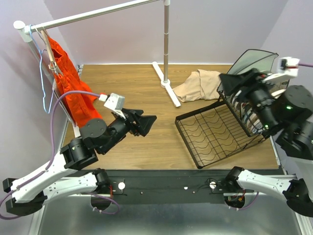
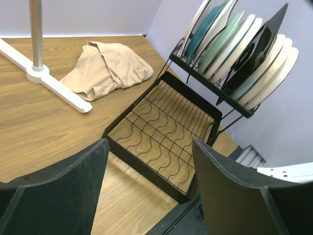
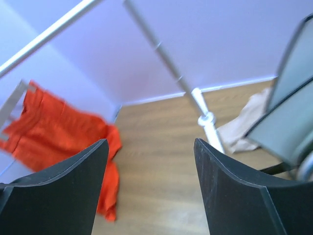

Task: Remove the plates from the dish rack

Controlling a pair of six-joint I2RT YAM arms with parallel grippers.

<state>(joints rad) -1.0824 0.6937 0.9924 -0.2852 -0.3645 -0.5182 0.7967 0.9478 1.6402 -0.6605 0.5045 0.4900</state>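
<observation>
On the right side of the table, near its far right corner: right gripper, jaws spread wide, nothing between them, poised high beside the upright section of the dish rack; in the wrist view a grey-green rim stands just beside its right-hand finger, not touching so far as can be told. Over the left half of the table: left gripper, jaws likewise wide apart and empty, pointed across at the rack, well apart from it. Rack: black wire, set askew against the right edge; flat tray base of wavy wires, bare. Plates: a close row on edge in the upright slots, leaning together, teal, pale green and cream, one black squarish piece among them; none appears to be out yet. Beige cloth: heaped toward the far edge, just beside the rack's far corner. White clothes rail: foot on the wood near the cloth; orange garment hung at the left edge. Step, as judged: first pick by the right arm. Recommended: take an end plate, set the jaws astride its top rim, draw it along its slot before swinging away, since the neighbours lean close; set down on open wood, away from cloth and rail foot.
</observation>
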